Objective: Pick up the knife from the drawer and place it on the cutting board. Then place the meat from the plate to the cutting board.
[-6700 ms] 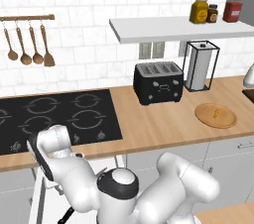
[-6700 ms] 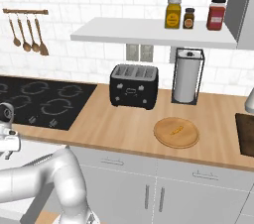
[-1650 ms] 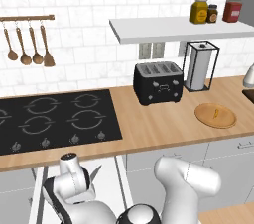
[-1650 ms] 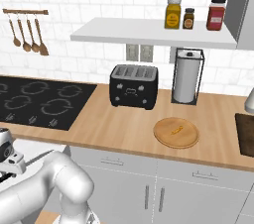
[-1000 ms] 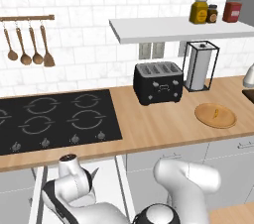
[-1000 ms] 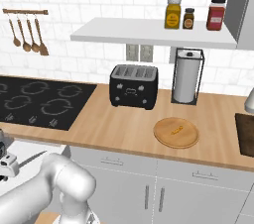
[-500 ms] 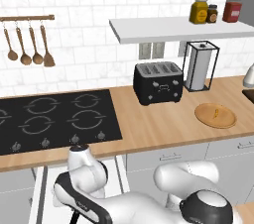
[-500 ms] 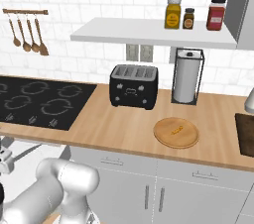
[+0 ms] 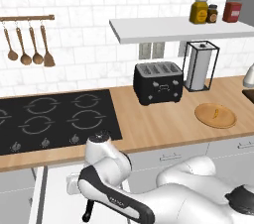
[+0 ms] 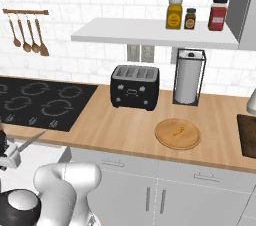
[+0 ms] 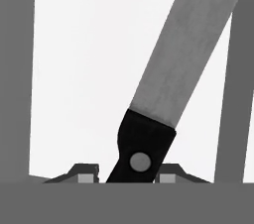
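Lifted since a moment ago, the slender black-handled knife [image 11: 149, 143] sits pinched in the pincer [image 11: 122, 172] above the open white drawer [image 9: 54, 193]; no readable labels on the shelf jars; wooden desk [image 10: 125, 125], white tiles.

Flat, even, bright rendered light with only faint soft shadows and no glare. The base views are slightly soft; the hand view is washed-out white.
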